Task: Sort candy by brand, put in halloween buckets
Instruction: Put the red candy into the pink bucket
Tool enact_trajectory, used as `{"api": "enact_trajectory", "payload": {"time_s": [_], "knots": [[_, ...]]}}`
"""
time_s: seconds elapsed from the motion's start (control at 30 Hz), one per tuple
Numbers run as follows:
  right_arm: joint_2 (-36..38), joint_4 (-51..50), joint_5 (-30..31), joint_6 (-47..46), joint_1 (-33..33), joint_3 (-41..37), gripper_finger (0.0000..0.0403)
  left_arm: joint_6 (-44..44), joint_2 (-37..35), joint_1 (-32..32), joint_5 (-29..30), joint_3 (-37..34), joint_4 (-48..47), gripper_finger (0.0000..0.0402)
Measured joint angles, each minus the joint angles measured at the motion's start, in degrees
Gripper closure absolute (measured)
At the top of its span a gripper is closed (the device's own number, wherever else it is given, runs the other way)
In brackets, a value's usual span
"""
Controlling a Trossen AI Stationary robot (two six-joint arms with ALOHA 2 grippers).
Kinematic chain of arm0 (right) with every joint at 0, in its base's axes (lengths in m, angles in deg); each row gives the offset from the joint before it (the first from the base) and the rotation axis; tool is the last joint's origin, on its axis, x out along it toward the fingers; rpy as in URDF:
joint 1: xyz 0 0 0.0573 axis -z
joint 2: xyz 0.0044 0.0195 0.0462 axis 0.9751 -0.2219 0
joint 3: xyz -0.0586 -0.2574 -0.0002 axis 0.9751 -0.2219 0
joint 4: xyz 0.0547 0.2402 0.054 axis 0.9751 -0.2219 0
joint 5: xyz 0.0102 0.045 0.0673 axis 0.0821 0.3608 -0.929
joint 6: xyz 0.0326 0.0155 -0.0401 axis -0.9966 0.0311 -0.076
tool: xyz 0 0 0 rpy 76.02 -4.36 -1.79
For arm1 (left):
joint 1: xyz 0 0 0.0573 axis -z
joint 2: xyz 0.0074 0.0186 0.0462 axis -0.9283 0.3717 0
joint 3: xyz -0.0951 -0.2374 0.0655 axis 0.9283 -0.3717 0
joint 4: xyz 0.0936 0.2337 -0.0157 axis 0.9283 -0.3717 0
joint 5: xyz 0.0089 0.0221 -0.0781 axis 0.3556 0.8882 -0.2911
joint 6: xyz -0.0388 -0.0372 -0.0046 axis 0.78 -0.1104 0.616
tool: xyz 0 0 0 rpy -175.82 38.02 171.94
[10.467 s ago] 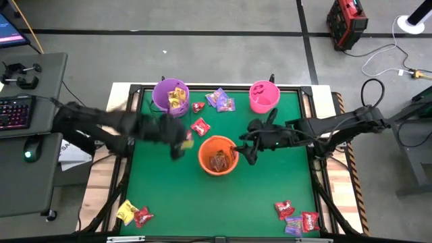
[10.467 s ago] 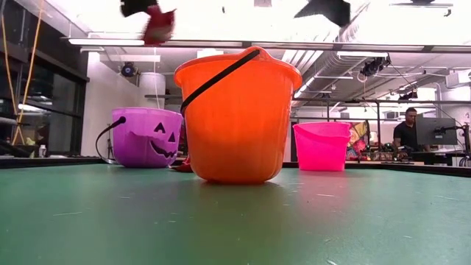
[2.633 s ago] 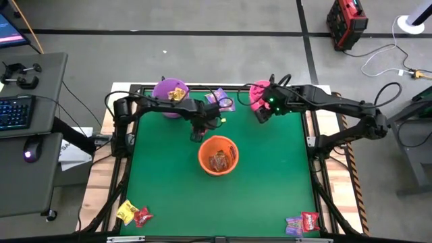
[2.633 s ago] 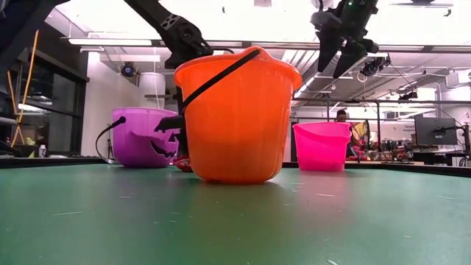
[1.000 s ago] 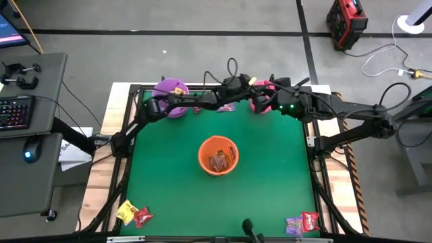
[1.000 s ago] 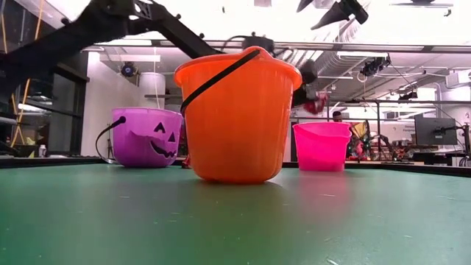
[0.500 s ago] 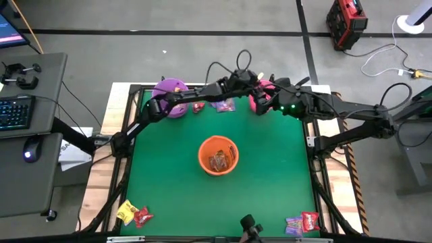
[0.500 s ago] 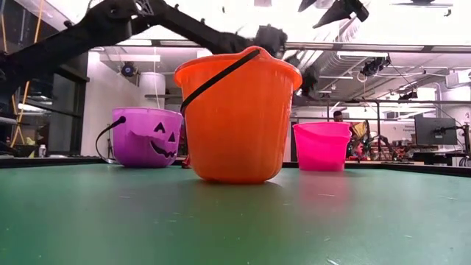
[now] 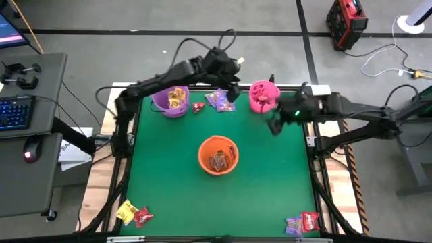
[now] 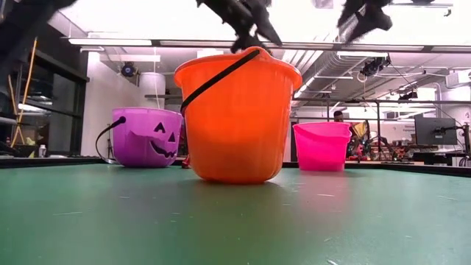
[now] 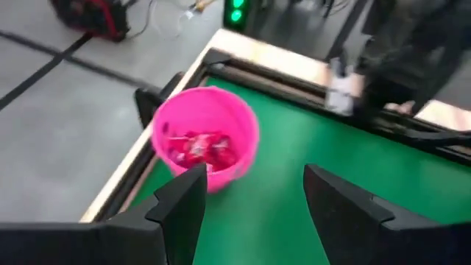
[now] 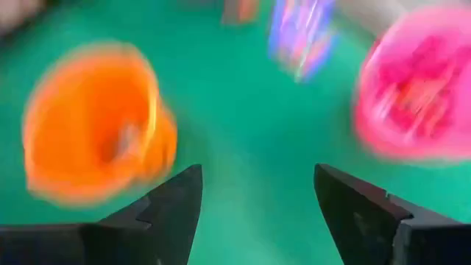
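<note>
Step in hand, by judgement: just past a drop into the pink bucket (image 9: 263,96); neither arm carrying anything.

Left gripper (image 11: 250,206): fingers (image 11: 180,202) spread apart, empty; pink bucket ahead of and below the tips, near, not touched. In the high view, left gripper (image 9: 229,71) raised above the far tabletop edge, between purple bucket (image 9: 170,99) and pink bucket.

Right gripper (image 12: 257,199): fingers (image 12: 176,199) spread apart, empty; orange bucket (image 12: 96,140) ahead to one side of the tips, pink bucket (image 12: 416,88) ahead to the other, bare tabletop (image 12: 257,140) between. In the high view, right gripper (image 9: 273,125) just beside the pink bucket.

Candy, loose:
- purple packets (image 9: 221,100) and one red packet (image 9: 198,106), between purple and pink buckets, close below the left fingers.
- yellow and red packets (image 9: 133,214), near-left corner, well apart from both sets of fingers.
- purple and red packets (image 9: 302,221), near-right corner, likewise far.

Candy, sorted:
- pink bucket: red packets (image 11: 199,147), crinkly, piled loose.
- purple bucket: yellow packets (image 9: 177,98).
- orange bucket (image 9: 218,155): gold-brown packets (image 9: 219,160).

Next move, by judgement: lower open fingers over one loose packet, the red one nearest the left fingers a likely pick; close on the flat crinkly wrapper only, without nudging its purple neighbours; carry to the matching bucket.
</note>
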Motion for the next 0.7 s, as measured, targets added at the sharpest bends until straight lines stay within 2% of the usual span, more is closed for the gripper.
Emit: {"api": "enact_trajectory", "payload": {"time_s": [0.13, 0.2, 0.33, 0.4, 0.57, 0.7], "knots": [[0.4, -1.2, -10.7, -8.6, -7.0, -11.0, 0.0148, 2.7, -9.5, 3.0, 0.4, -12.5, 8.3, 0.0188], [0.5, -0.8, -17.9, -15.1, -11.8, -16.8, 0.0148, 4.7, -14.9, 4.5, 0.7, -20.2, 13.4, 0.0188], [0.6, 5.2, -33.6, -33.8, -24.1, -26.9, 0.0148, 8.7, -25.0, 7.5, 2.9, -34.5, 21.0, 0.0188], [0.6, 10.4, -39.0, -43.0, -30.7, -30.5, 0.0148, 9.4, -29.7, 8.7, 4.6, -40.2, 22.9, 0.0188], [-1.1, 25.2, -45.3, -61.1, -41.6, -35.8, 0.0148, 9.9, -40.2, 9.6, 8.6, -50.5, 26.9, 0.0188], [-6.6, 28.3, -53.1, -62.0, -44.2, -35.7, 0.0148, 6.6, -46.2, 8.7, 8.7, -54.6, 29.2, 0.0188]]}}
